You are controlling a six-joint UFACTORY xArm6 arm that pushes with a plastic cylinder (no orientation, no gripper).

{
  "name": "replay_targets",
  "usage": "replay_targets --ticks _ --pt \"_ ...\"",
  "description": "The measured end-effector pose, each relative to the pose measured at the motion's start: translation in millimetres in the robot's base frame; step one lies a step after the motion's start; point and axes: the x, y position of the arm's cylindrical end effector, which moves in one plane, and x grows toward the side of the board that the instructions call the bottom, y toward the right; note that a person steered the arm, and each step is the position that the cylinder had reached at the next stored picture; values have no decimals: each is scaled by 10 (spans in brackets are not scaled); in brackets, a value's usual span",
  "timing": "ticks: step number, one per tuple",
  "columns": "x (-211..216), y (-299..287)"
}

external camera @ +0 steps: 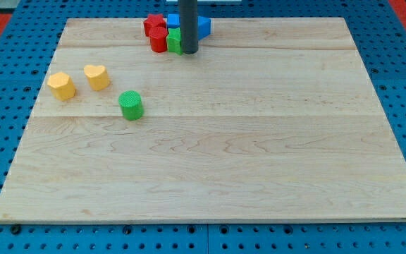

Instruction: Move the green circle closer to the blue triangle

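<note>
With my tip (189, 52) down near the table (210, 169) top edge, left of centre, it touches a green block (174, 41), shape hidden by the rod. Tool: plain rod, no jaws, nothing to open or close. Count: two red blocks (156, 32) touching each other, left of that green one; blue blocks (203, 26) behind the rod, number and shape unclear. One green circle (131, 104) toward the left edge, well apart from my tip. Two yellow blocks: one (61, 85) nearest the left edge, one (97, 76) beside it.
</note>
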Motion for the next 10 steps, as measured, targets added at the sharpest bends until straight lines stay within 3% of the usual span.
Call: replay_targets --ticks 1,4,5,6,7,8,9,10 --pt "155 -32" --pt "-67 -107" --pt "417 49" --pt "1167 74" --pt "1792 -143" --pt "1968 -663" --pt "1685 -969" --pt "1237 -843"
